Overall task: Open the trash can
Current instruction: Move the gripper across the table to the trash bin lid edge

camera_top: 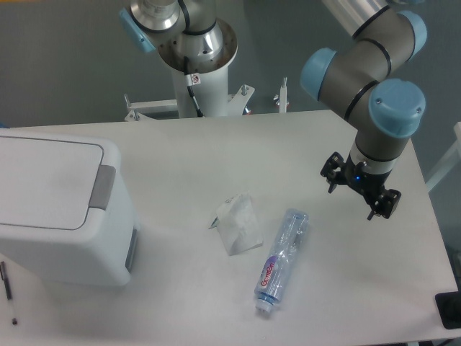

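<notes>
A large white boxy trash can (61,209) with rounded corners sits at the left edge of the white table (216,155), its flat lid shut and a grey push-latch tab on the side facing the table's middle. Well apart from it, over the right side of the table, the arm's black gripper (358,189) hangs empty with its two fingers spread apart. Between them lie a crumpled white tissue (238,224) and, just right of it, a clear plastic bottle (281,261) on its side.
</notes>
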Tool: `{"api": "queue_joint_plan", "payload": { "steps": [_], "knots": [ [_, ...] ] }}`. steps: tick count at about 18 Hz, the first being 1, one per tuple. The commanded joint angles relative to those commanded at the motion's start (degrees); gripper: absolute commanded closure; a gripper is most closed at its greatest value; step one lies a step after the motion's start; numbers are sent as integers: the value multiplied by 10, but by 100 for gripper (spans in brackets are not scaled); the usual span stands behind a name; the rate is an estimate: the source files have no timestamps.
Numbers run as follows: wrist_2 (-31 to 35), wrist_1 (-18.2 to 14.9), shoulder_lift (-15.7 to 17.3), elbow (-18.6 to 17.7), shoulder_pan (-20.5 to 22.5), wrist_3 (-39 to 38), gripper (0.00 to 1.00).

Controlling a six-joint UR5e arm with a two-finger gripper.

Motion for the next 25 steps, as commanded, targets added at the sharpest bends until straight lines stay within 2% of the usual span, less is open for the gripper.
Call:
{"api": "queue_joint_plan", "payload": {
  "steps": [2, 7, 10, 13, 17, 20, 22, 25],
  "knots": [
    [-13, 4, 0, 0, -1, -55, 0],
    [-17, -9, 0, 4, -4, -74, 0],
    [-18, -50, -4, 27, -23, -140, 0],
    [-20, -122, -19, 72, -51, -206, 0],
    [-46, -154, -23, 92, -83, -276, 0],
    [-48, -205, -23, 119, -104, -313, 0],
    [-76, -235, -18, 135, -115, -330, 0],
    [-110, -252, -11, 149, -132, -359, 0]
  ]
}}
